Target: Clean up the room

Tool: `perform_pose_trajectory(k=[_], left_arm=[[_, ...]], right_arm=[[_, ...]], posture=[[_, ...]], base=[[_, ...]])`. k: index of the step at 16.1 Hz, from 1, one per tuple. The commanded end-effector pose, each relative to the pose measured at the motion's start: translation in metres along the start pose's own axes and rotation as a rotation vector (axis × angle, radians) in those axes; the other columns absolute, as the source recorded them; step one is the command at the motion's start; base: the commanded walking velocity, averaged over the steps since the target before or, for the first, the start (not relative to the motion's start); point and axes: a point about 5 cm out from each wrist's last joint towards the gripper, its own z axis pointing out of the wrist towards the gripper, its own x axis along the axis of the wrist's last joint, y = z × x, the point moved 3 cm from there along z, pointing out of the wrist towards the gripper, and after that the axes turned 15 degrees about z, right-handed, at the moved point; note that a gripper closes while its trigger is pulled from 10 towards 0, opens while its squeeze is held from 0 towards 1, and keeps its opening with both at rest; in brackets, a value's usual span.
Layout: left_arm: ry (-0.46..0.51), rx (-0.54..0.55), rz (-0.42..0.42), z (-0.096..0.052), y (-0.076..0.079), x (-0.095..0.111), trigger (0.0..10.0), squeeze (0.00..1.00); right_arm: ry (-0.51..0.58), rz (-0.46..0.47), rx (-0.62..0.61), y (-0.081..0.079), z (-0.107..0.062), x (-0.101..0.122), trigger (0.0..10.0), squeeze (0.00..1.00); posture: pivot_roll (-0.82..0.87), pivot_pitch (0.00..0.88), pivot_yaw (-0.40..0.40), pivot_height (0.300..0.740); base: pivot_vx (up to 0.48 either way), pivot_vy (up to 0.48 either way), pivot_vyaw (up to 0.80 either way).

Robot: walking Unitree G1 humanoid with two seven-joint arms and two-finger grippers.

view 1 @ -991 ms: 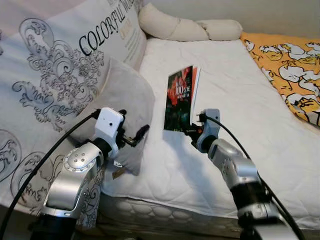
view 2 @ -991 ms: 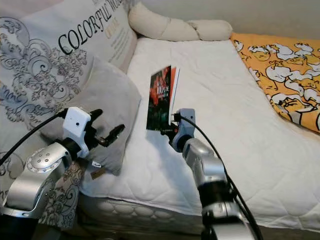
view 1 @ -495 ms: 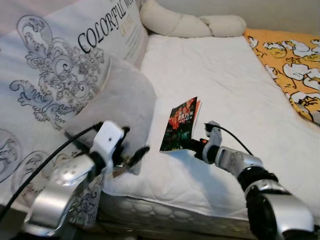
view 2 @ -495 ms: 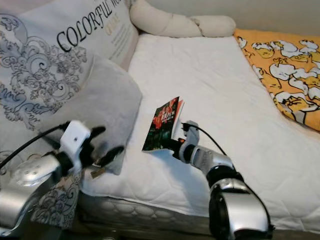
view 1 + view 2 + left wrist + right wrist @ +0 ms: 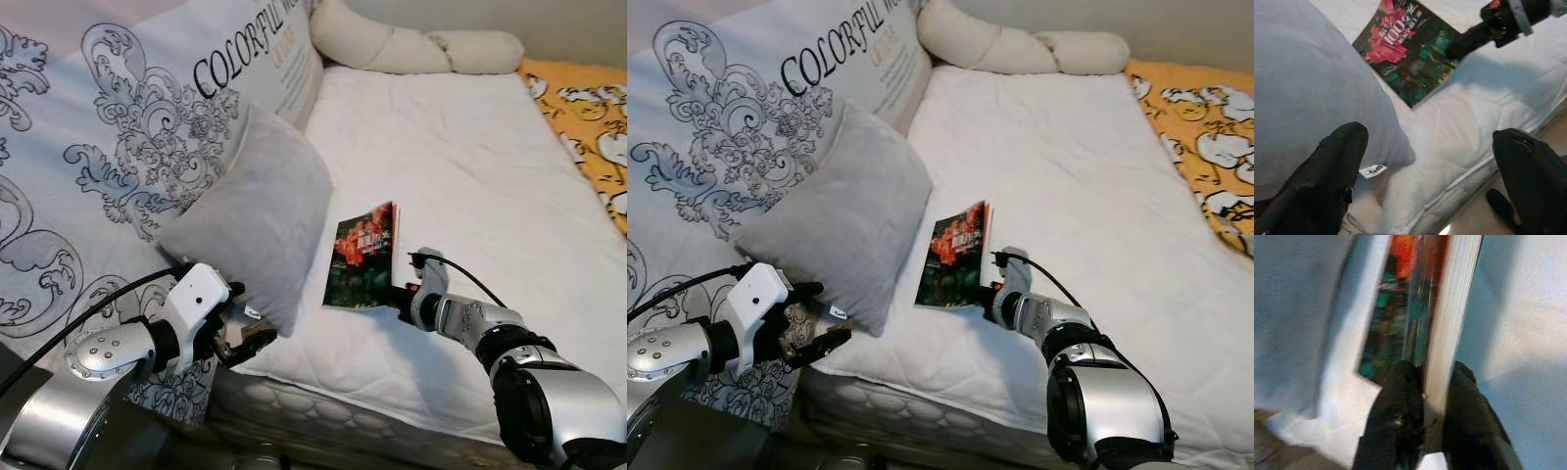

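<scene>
Crowding gripped book (image 5: 362, 257): grey pillow (image 5: 255, 221).

Soft even indoor light, faint shadows; right wrist view blurred.

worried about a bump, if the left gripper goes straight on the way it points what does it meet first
Probably the white mattress edge just beyond the open left gripper, with the grey pillow close beside one finger; depth is unclear.
</scene>
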Motion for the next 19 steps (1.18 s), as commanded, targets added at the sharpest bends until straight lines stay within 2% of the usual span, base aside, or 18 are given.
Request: perform_pose_trajectory(k=[1,3,5,8,9,11,15,19], left_arm=[[-0.01,-0.016,0.01,-0.002,0.001,0.002,10.0,0.18],[-0.01,-0.028,0.006,0.002,0.002,0.003,10.0,0.17],[-0.003,-0.039,0.001,0.01,0.002,0.005,10.0,0.18],[0.012,-0.038,-0.016,0.018,0.003,0.007,10.0,0.18],[0.032,-0.035,-0.048,0.025,0.005,0.006,10.0,0.18],[0.056,-0.027,-0.082,0.039,0.006,0.006,10.0,0.18],[0.102,0.006,-0.121,0.054,0.006,0.009,10.0,0.18],[0.131,0.139,-0.193,0.061,0.002,0.007,10.0,0.18]], right_arm=[[0.073,-0.013,-0.019,0.001,-0.002,0.014,10.0,1.0],[0.091,-0.032,-0.05,0.004,-0.003,0.016,10.0,1.0],[0.135,-0.01,-0.094,0.012,-0.006,0.019,10.0,1.0],[0.143,0.01,-0.1,0.023,-0.01,0.016,10.0,1.0],[0.167,0.051,-0.096,0.031,-0.014,0.018,10.0,1.0],[0.214,0.109,-0.055,0.038,-0.022,0.024,10.0,1.0],[0.279,0.147,0.061,0.041,-0.032,0.031,10.0,1.0],[0.364,0.044,0.152,0.033,-0.044,0.035,10.0,1.0]], posture=[[0.3,0.023,0.064,0.74],[0.29,0.016,0.074,0.74],[0.28,0.0,0.07,0.74],[0.26,0.0,0.057,0.74],[0.22,0.0,0.05,0.74],[0.17,0.0,0.046,0.74],[0.08,0.0,0.043,0.74],[0.05,0.0,0.036,0.74]], base=[[0.0,0.0,0.0],[0.0,0.0,0.0],[0.0,0.0,0.0],[0.0,0.0,0.0],[0.0,0.0,0.0],[0.0,0.0,0.0],[0.0,0.0,0.0],[0.0,0.0,0.0]])
